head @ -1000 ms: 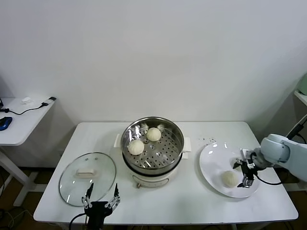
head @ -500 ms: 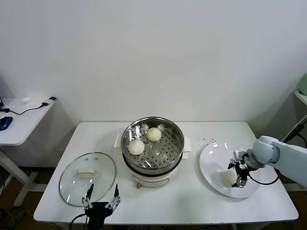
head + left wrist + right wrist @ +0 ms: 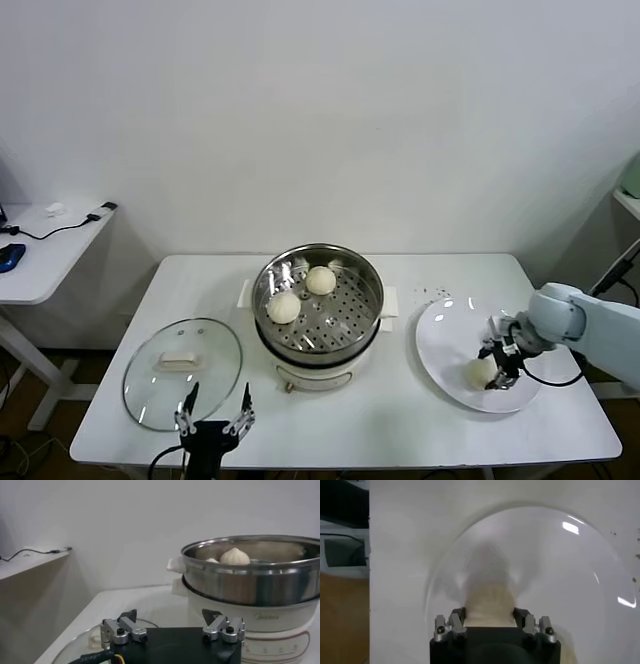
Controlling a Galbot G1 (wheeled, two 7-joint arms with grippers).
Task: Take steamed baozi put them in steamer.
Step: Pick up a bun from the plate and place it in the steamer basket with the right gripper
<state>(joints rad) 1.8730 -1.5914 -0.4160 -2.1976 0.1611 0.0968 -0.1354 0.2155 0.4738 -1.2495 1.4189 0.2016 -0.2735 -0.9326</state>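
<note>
You've got a glass lid (image 3: 182,371) lying flat on the bench's (image 3: 345,415) left side, a white plate (image 3: 450,340) over on the right, and a side desk (image 3: 45,250) with cables far left.

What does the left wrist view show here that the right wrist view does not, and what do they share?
Only the left wrist view: the steamer with a baozi in the steamer above its rim, the glass lid, and the left gripper with fingers open. Only the right wrist view: the white plate and the baozi on the plate between the right gripper fingers. Both show the white table surface.
</note>
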